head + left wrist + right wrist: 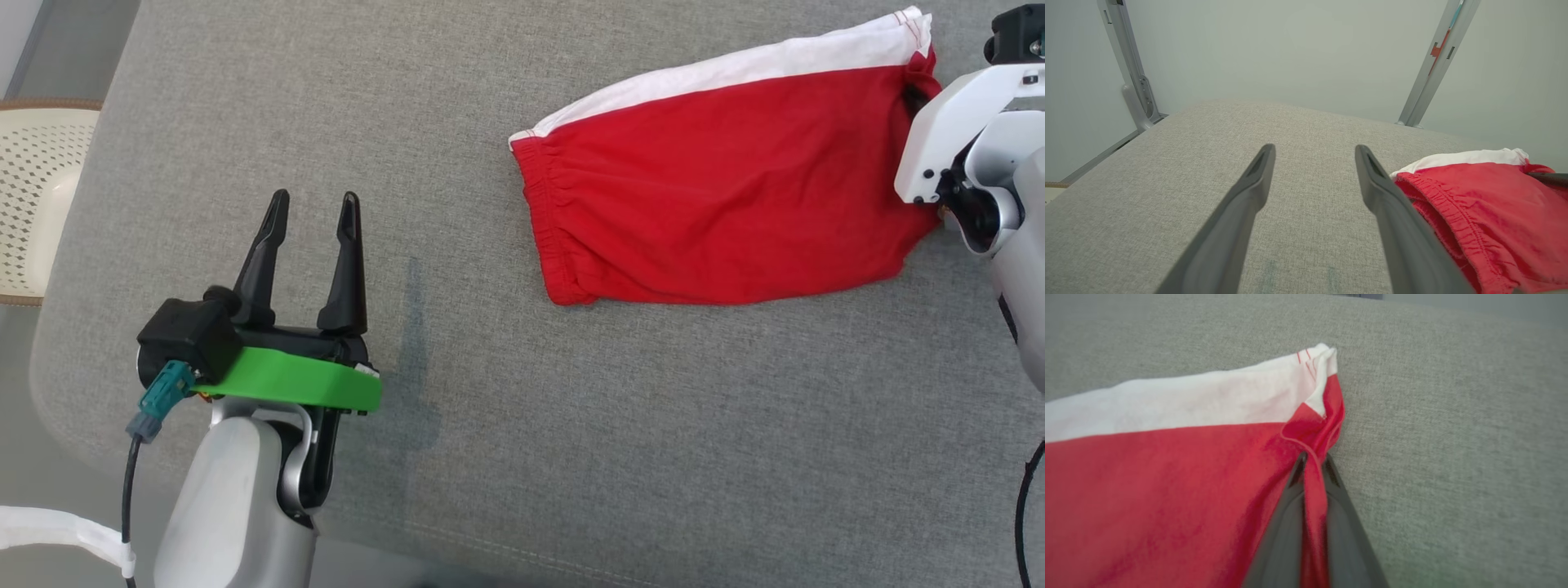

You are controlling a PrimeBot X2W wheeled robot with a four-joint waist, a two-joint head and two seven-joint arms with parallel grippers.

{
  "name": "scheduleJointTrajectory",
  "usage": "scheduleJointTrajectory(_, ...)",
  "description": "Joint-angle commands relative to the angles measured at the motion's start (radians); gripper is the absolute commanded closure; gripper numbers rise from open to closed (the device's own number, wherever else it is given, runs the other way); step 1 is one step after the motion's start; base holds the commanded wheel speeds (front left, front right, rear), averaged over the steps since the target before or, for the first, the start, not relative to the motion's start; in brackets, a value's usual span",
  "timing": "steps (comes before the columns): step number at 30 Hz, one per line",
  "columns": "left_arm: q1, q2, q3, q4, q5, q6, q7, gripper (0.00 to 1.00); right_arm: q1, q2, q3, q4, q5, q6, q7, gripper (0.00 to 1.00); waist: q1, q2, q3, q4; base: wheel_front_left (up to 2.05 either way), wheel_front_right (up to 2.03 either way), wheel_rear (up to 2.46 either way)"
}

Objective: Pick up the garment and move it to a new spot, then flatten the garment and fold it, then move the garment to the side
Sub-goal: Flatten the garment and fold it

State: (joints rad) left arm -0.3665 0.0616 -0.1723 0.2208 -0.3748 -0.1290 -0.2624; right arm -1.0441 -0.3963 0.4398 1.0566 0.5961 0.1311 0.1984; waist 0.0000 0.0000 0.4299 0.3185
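Observation:
The garment [727,212] is a pair of red shorts with a white band, lying folded on the grey cushion at the upper right. Its elastic waistband faces left. My right gripper [1312,459] is shut on a pinched fold of the garment [1167,490] at its right edge, red cloth squeezed between the two fingers. In the head view the right gripper [918,98] is mostly hidden behind its white wrist. My left gripper [314,204] stands open over bare cushion at the lower left, well apart from the garment [1486,212], with nothing between its fingers.
The grey fabric cushion [490,408] spreads under everything, its rounded edge at the left and bottom. A cream perforated basket [37,196] stands beyond the left edge. Two metal frame posts [1131,69] rise behind the cushion against a pale wall.

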Motion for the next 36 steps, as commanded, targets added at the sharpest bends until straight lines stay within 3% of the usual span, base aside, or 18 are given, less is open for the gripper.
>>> scheduleJointTrajectory(1,-0.006,-0.002,0.000,0.002,-0.002,-0.002,-0.003,0.00,0.060,0.011,0.004,0.012,0.007,-0.001,-0.001,1.00,0.0000,0.0000,-0.005,-0.006,0.00,0.00,0.00)
scheduleJointTrajectory(15,0.051,0.012,0.002,0.019,-0.015,-0.002,-0.003,0.00,0.168,-0.076,-0.106,-0.054,0.012,-0.001,-0.211,1.00,0.0000,0.0000,-0.125,-0.105,0.00,0.00,0.00)
scheduleJointTrajectory(23,0.071,0.010,0.005,0.036,-0.021,-0.002,-0.003,0.00,0.192,-0.121,-0.201,-0.046,-0.059,-0.001,-0.222,1.00,0.0000,0.0000,-0.162,-0.135,0.00,0.00,0.00)
scheduleJointTrajectory(27,0.072,0.006,0.006,0.041,-0.024,-0.002,-0.003,0.00,0.167,-0.095,-0.229,-0.067,-0.108,-0.001,-0.183,1.00,0.0000,0.0000,-0.173,-0.138,0.00,0.00,0.00)
scheduleJointTrajectory(36,0.078,-0.001,-0.015,0.050,-0.031,-0.002,-0.003,0.00,0.175,0.058,-0.198,-0.199,-0.213,-0.001,-0.019,1.00,0.0000,0.0000,-0.204,-0.100,0.00,0.00,0.00)
